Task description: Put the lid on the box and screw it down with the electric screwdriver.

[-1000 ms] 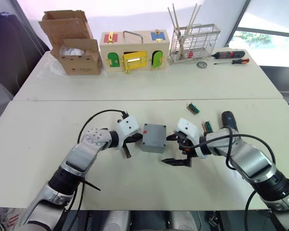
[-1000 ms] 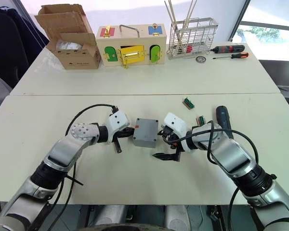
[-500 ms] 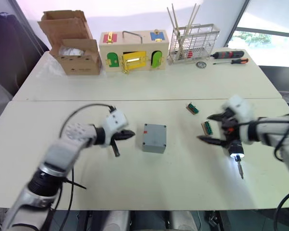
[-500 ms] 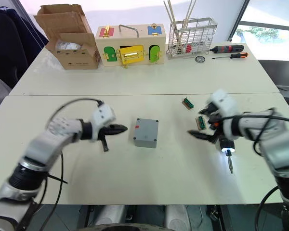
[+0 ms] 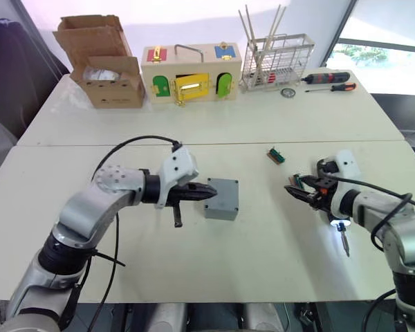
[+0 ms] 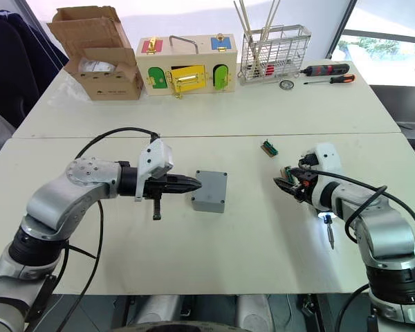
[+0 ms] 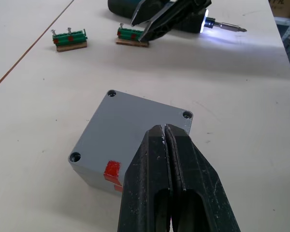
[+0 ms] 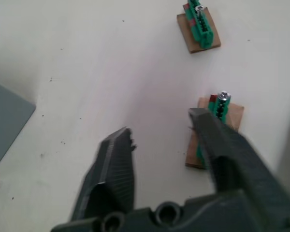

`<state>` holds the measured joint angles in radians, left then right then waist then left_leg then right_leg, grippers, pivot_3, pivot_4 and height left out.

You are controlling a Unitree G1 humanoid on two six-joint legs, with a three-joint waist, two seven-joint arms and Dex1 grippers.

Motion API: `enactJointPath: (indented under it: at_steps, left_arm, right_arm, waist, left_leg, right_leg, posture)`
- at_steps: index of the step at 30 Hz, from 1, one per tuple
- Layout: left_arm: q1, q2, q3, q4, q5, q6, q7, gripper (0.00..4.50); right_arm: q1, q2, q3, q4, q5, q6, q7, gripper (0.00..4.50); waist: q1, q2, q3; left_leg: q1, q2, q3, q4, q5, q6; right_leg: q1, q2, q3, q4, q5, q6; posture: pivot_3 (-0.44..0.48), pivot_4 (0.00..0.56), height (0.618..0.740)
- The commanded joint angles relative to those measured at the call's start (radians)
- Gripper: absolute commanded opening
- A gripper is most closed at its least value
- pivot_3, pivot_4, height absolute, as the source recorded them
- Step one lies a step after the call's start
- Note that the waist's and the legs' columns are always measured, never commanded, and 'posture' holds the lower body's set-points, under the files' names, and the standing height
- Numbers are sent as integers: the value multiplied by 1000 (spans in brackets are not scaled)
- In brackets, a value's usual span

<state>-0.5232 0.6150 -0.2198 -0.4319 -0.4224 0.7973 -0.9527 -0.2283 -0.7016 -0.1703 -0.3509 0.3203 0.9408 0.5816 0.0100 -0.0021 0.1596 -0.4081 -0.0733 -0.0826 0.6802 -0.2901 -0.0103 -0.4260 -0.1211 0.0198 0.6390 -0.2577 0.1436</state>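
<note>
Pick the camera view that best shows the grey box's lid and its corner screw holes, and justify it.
The left wrist view: the lid sits close up on the box, three corner holes visible. Both eye views show the box small and from above; the right wrist view catches one edge.

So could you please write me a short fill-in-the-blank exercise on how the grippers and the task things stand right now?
1. The left gripper has its fingers ____.
2. The right gripper has its fingers ____.
3. The light at the tip of the electric screwdriver is ____.
4. The box already wears its ____.

Missing words: shut; open; on; lid
</note>
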Motion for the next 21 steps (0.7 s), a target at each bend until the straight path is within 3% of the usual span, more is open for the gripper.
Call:
enactJointPath:
  at_steps: [1, 21]
  left_arm:
    - [-13, 3, 2, -4, 4, -26, 7, 0]
    - [13, 2, -32, -26, 19, -46, 59, 0]
  right_arm:
    - [-41, 4, -10, 29, -26, -34, -46, 2004]
    - [-134, -19, 92, 102, -77, 9, -91, 2004]
  waist:
    - [1, 0, 0]
    - [0, 0, 0]
  left_leg:
    - [0, 0, 0, 0, 0, 0]
    - [0, 0, 0, 0, 0, 0]
  right_leg:
    - [0, 0, 0, 0, 0, 0]
    - [0, 0, 0, 0, 0, 0]
  posture:
    - [0, 150, 730]
    - [0, 150, 730]
